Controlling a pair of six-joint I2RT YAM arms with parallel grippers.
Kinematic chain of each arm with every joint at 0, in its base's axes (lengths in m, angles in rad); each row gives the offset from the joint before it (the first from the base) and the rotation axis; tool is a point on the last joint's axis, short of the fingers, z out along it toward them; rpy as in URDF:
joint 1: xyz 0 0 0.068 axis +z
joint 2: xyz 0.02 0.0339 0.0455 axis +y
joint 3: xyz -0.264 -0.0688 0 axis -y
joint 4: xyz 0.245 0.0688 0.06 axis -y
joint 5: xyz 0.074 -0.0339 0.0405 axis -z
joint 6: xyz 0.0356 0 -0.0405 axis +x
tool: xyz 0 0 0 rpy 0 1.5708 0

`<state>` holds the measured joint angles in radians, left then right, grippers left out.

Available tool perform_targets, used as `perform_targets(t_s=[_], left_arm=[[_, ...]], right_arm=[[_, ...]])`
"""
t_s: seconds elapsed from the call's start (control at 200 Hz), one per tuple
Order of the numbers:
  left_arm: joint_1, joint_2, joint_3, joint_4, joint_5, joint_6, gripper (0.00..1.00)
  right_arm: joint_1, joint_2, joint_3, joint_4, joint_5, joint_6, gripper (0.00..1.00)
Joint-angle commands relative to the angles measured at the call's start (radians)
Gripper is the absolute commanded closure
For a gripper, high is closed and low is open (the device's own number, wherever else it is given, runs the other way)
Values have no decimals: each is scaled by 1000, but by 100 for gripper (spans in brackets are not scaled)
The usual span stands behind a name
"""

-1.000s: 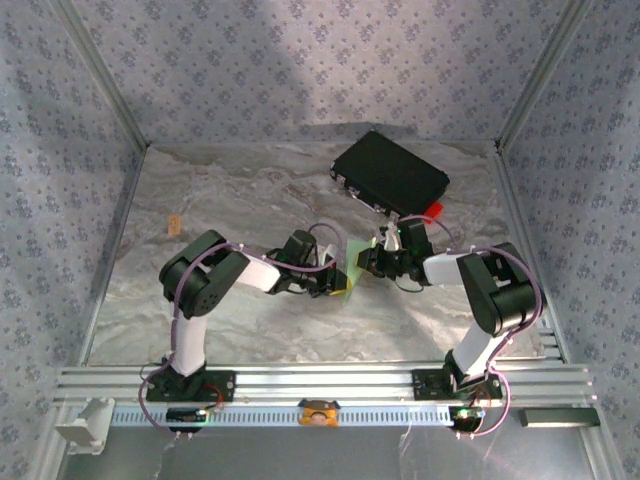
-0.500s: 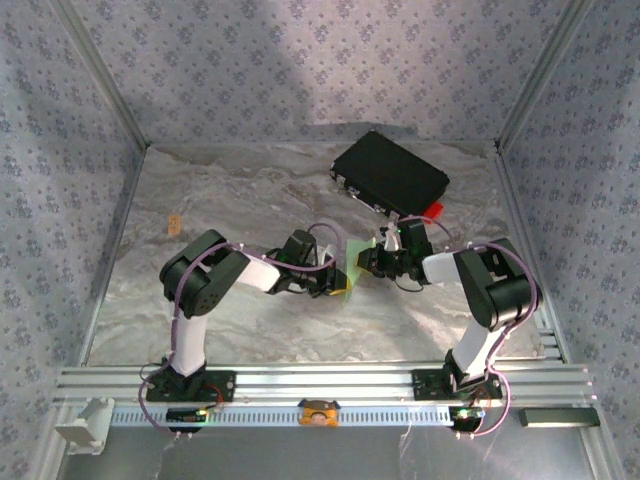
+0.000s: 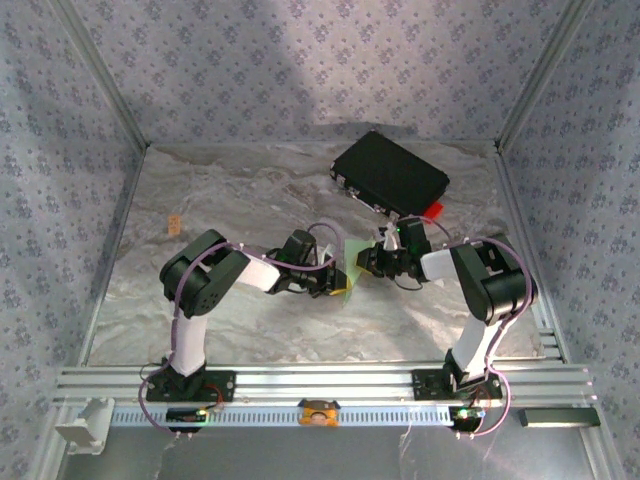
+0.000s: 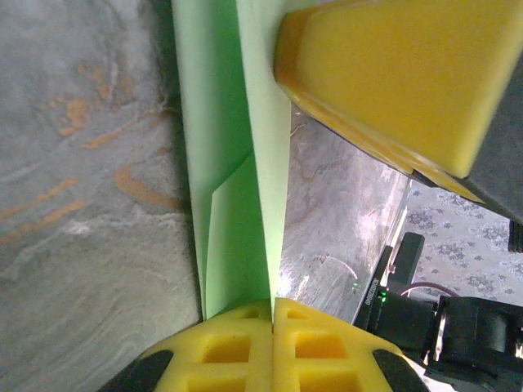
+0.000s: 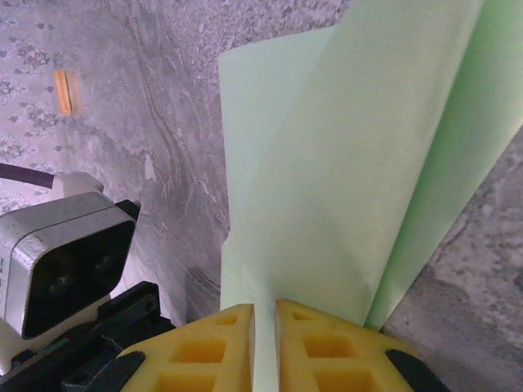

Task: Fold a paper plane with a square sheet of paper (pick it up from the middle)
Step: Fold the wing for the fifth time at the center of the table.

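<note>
The square sheet of paper (image 3: pixel 349 262), pale green and folded into long overlapping layers, hangs on edge between both grippers above the middle of the table. My left gripper (image 4: pixel 273 302) is shut on its edge, pads pressed together with the paper (image 4: pixel 233 163) running away from them. From the opposite side, my right gripper (image 5: pixel 264 309) is shut on the sheet (image 5: pixel 343 163), a thin slit between its pads holding the paper. In the top view the left gripper (image 3: pixel 338 278) and right gripper (image 3: pixel 362 262) nearly meet. Whether the folds make a paper plane cannot be told.
A black rectangular case (image 3: pixel 390 172) lies at the back right, with a small red tab (image 3: pixel 433 210) by its near corner. A small orange piece (image 3: pixel 174 224) lies at the far left of the marbled table (image 3: pixel 230 190). Patterned walls close in three sides.
The paper and both grippers have stayed nearly in place. Both grips have held.
</note>
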<state>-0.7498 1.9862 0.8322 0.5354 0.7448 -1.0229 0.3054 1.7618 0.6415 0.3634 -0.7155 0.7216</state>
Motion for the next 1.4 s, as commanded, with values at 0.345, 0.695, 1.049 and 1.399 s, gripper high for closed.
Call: perform_targets(t_s=[0.345,0.695,1.049,1.399], left_arm=[[-17,-3,56,-291,-72,132,83],[-35,-44,69,-396,-107,181,86],[-35,-62,44,-408,-115,187,86],[-37,-74,10,-374,-98,175,88]], right_arm=[[7,39,27,-156,106,-23,85],[13,34,34,-188,128,-30,86],[15,33,41,-211,135,-40,86],[18,43,39,-204,139,-33,86]])
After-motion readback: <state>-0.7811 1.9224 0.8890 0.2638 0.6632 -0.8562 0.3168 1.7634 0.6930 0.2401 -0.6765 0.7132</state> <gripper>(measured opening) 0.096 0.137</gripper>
